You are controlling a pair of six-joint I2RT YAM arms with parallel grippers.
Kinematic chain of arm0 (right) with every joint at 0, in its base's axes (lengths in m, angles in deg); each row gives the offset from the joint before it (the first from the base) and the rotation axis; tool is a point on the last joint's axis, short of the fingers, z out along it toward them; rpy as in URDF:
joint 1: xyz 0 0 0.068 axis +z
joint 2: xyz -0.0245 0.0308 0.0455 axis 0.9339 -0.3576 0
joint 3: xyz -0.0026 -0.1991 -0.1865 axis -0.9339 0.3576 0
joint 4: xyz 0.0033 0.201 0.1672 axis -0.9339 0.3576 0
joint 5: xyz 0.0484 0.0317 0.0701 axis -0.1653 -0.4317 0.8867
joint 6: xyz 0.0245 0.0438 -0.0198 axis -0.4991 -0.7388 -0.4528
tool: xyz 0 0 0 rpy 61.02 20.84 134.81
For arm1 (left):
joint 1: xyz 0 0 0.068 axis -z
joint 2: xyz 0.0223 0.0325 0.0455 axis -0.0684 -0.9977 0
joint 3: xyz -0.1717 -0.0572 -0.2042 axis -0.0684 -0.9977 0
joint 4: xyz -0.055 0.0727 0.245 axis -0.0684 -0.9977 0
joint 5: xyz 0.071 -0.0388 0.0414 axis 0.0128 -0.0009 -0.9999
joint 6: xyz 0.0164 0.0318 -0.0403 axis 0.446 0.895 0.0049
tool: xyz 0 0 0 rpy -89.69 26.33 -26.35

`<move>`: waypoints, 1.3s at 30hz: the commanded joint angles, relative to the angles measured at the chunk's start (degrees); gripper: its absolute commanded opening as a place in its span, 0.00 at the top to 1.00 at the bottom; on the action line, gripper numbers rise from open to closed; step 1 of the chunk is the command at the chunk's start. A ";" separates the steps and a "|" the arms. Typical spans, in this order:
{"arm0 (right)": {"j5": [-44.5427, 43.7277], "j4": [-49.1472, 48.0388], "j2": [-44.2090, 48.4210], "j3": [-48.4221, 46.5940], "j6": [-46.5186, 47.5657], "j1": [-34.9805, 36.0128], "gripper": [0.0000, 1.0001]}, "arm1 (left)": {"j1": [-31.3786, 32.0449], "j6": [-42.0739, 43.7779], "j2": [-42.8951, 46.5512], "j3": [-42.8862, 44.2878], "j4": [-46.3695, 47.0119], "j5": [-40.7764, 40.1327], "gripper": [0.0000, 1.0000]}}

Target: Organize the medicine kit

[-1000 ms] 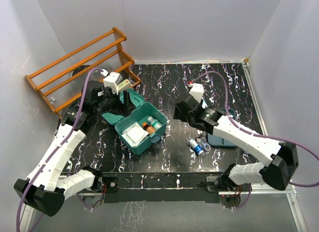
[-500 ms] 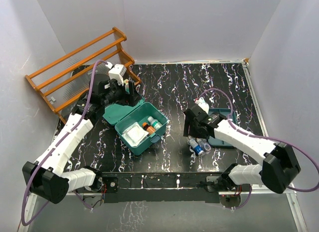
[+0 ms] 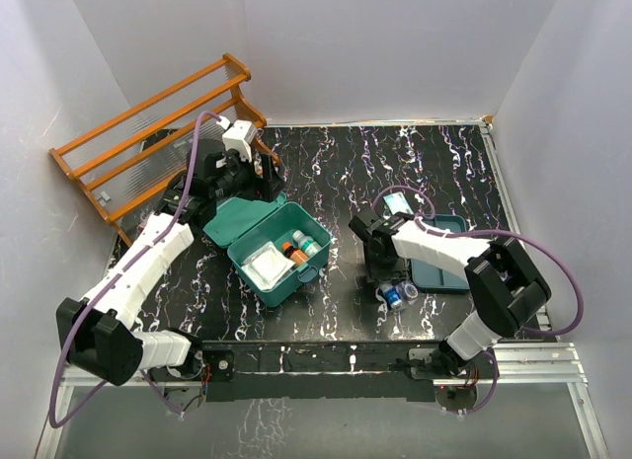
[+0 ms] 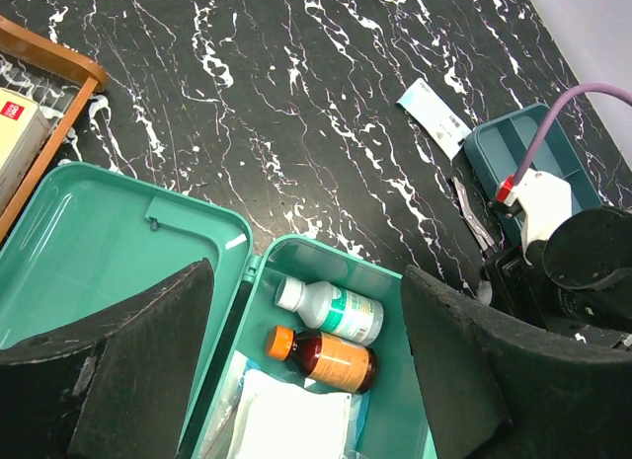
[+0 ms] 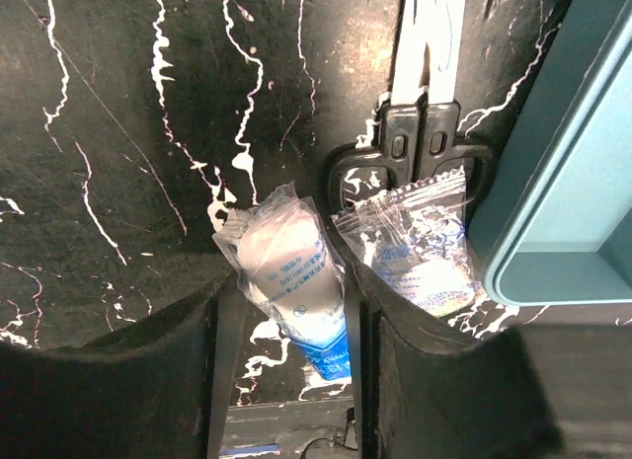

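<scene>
Looks partly done. At the far-left corner, 1 wooden rack (image 3: 237, 70). Toward the near-left, the medicine kit (image 3: 279, 250), lid thrown open, holding 1 gauze pack (image 4: 296, 424) and 2 bottles: 1 white bottle (image 4: 331, 308), 1 amber bottle (image 4: 326, 355). Above it the left gripper (image 4: 306, 281), fingers spread, empty. By the right edge, 1 flat tray (image 5: 563, 163). Outside the kit, presumably to pack: 1 pair of scissors (image 5: 415, 143), 1 white packet (image 4: 434, 115), 2 bagged items. Right gripper (image 5: 291, 301) straddling the bagged roll (image 5: 281, 252), fingers apart; seemingly not yet pinching, though contact hard to judge. Other bag (image 5: 420, 247) just beside.
</scene>
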State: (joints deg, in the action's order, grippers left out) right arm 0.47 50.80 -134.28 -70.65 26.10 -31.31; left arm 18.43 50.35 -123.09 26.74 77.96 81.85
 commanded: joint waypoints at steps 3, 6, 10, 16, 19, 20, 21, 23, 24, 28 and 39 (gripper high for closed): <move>1.00 -2.26 -0.38 -4.50 4.10 -0.56 0.65 | 0.32 4.91 -1.48 4.62 0.66 -0.69 0.25; 0.98 -2.85 -0.66 -6.61 5.38 -0.88 0.68 | 0.49 6.65 -2.24 5.40 0.25 -1.83 0.24; 1.18 -5.45 1.25 -9.54 8.03 -2.30 0.70 | 0.50 4.98 -4.00 5.18 2.75 1.01 0.21; 1.28 -14.60 5.56 -13.84 12.09 -5.53 0.74 | 0.50 1.66 -7.05 5.14 7.73 2.83 0.13; 2.54 -22.67 7.83 -15.49 14.25 -6.66 0.75 | 0.55 0.49 -8.83 4.42 10.44 6.25 0.02; 3.61 -25.88 8.33 -15.88 14.94 -6.97 0.75 | 0.49 -0.43 -9.44 3.92 11.56 7.47 0.01; 5.03 -29.11 8.54 -16.32 15.47 -7.30 0.75 | 0.57 -1.48 -10.01 3.63 12.67 8.77 0.01; 8.33 -33.58 7.99 -18.47 16.32 -7.62 0.74 | 0.59 -3.97 -10.52 2.68 15.14 10.56 0.01; 9.42 -34.07 7.37 -20.38 15.80 -7.69 0.74 | 0.62 -4.71 -10.54 2.54 16.15 11.23 0.01; 17.35 -38.72 5.35 -25.29 14.92 -7.81 0.74 | 0.59 -6.71 -10.91 2.66 19.66 14.69 0.01; 25.98 -53.40 7.66 -22.05 6.26 -7.94 0.73 | 1.73 -18.73 -12.88 -2.36 36.28 26.04 0.18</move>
State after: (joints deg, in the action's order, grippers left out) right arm 21.02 5.42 -128.27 -92.34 35.85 -39.09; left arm 19.10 35.90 -135.52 25.06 105.96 102.37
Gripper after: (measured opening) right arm 0.271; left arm 0.843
